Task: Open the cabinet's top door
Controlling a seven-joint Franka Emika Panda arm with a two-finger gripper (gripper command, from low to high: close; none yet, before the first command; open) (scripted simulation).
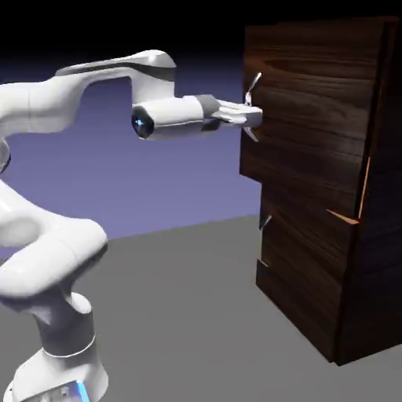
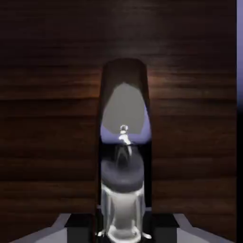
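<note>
Silver handle near cabinet's upper left edge, gripper closed narrow on it; grasp step, next calls for drawing top door outward.

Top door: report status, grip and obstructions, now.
Gripper shut on the silver handle. Top door fills most of the hand view; whether it's ajar, can't tell. Nothing seen between fingers and handle.

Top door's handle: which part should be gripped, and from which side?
I'd grip the thin silver handle around its middle, coming straight at the door from the front, one finger on each long side. It is a slim upright bar standing off the flat panel. The gripper is already placed that way.
</note>
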